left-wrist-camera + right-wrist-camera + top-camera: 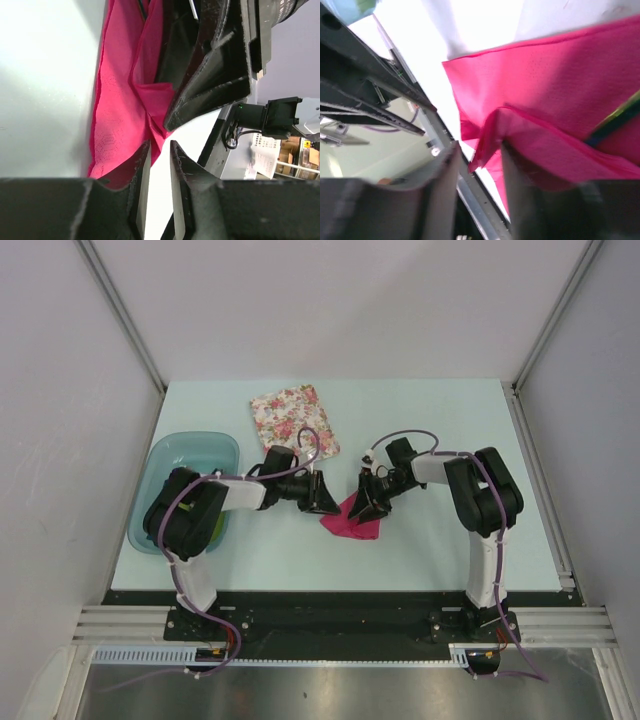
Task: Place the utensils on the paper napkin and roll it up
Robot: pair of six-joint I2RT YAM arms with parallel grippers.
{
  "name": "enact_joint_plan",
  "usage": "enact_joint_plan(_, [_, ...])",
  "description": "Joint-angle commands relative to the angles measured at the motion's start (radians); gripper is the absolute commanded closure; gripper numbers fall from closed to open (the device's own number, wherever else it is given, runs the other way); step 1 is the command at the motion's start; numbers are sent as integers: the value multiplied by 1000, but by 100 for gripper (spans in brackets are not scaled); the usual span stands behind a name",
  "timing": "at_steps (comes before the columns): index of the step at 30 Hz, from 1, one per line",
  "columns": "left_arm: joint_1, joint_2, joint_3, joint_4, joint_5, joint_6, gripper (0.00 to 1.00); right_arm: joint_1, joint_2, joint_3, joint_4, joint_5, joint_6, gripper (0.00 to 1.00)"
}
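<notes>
The magenta-pink paper napkin (352, 520) lies partly folded over on the table between my two grippers. In the left wrist view the napkin (120, 105) is crumpled against my right gripper's black fingers (210, 70). My left gripper (160, 144) has a narrow gap between its jaws with only bare table in it, and its left finger rests by the napkin's edge. My right gripper (480, 147) is open, and a fold of the napkin (555, 90) drapes over its right finger. A slim dark utensil (615, 119) shows under the fold. The other utensil is hidden.
A white floral napkin (293, 420) lies behind the grippers. A blue translucent basin (190, 455) stands at the left edge, partly under my left arm. The table's near edge and metal rail (470, 185) run some way from the napkin.
</notes>
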Motion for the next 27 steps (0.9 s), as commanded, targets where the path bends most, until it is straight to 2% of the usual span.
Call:
enact_joint_plan(1, [20, -61, -7, 59, 14, -22, 71, 6, 5, 22, 34, 23, -5, 46])
enact_joint_plan(5, [26, -72, -15, 117, 33, -75, 64, 7, 10, 26, 34, 22, 6, 35])
enact_joint_plan(6, [26, -73, -17, 124, 36, -85, 63, 7, 11, 26, 36, 23, 9, 32])
enact_joint_plan(7, [26, -76, -18, 130, 36, -100, 62, 7, 11, 26, 37, 23, 12, 24])
enact_joint_plan(8, [28, -76, -21, 133, 36, -108, 60, 6, 11, 26, 39, 22, 14, 21])
enact_joint_plan(15, [63, -29, -14, 197, 39, -198, 58, 9, 7, 24, 59, 14, 27, 19])
enact_joint_plan(19, [74, -15, 2, 268, 88, -224, 69, 9, 7, 21, 68, 16, 44, 26])
enact_joint_plan(21, [78, -58, -7, 268, 86, -195, 70, 9, 11, 22, 71, 17, 47, 26])
enact_joint_plan(24, [78, -130, -9, 172, 63, -50, 74, 10, 18, 22, 69, 17, 52, 26])
enact_joint_plan(25, [75, -192, -9, 141, 42, 57, 77, 7, 16, 24, 68, 17, 52, 26])
enact_joint_plan(27, [43, -252, 11, -20, 7, 207, 83, 9, 18, 26, 63, 20, 50, 26])
